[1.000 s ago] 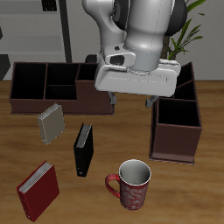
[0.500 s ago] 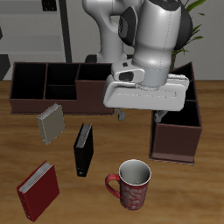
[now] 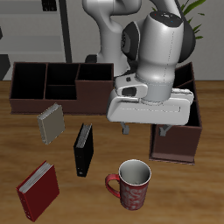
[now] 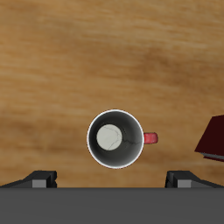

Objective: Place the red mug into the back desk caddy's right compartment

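The red mug (image 3: 131,185) stands upright near the table's front edge, with its greyish-white inside facing up. In the wrist view the mug (image 4: 115,138) lies straight below, its handle (image 4: 150,138) sticking out sideways. My gripper (image 3: 144,131) hangs open and empty above the mug and a little farther back; its fingertips (image 4: 39,179) show in the wrist view. The back desk caddy (image 3: 44,101) lies long and low at the table's back. Its large end section (image 3: 93,87) sits beside my arm, partly hidden by it.
A black book (image 3: 83,149) stands upright beside the mug. A grey book (image 3: 51,124) and a red book (image 3: 38,191), the red one also seen in the wrist view (image 4: 215,140), lie nearby. A taller dark-brown caddy (image 3: 178,147) stands beside my gripper.
My gripper has come forward from the back caddy and lower, towards the mug. It stays open. The mug and books have not moved.
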You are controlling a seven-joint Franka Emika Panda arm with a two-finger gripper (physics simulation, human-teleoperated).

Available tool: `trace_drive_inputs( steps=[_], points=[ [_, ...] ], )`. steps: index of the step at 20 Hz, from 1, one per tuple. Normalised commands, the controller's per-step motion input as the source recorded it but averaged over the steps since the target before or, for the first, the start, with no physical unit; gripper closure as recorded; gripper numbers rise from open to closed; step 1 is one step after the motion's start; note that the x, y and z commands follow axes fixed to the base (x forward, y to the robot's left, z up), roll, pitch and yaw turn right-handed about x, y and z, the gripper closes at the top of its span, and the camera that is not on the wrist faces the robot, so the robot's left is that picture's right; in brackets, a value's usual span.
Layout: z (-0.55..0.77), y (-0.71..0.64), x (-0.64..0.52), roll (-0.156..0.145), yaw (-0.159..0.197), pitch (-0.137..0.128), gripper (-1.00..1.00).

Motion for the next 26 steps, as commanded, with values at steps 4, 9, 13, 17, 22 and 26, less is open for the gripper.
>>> trace_drive_inputs(
  steps=[4, 9, 13, 17, 22, 26],
  points=[
    [-0.33, -0.03, 0.13, 0.010, 0.025, 0.015, -1.00],
    [-0.43, 0.00, 0.09, 0.018, -0.008, 0.036, -1.00],
    [-0.29, 0.08, -0.01, 0.004, -0.009, 0.029, -1.00],
    [-0.18, 0.09, -0.01, -0.007, -0.012, 0.026, -1.00],
    [-0.15, 0.09, 0.02, -0.002, -0.003, 0.024, -1.00],
    [-0.22, 0.09, 0.05, 0.004, 0.038, 0.027, -1.00]
  ],
)
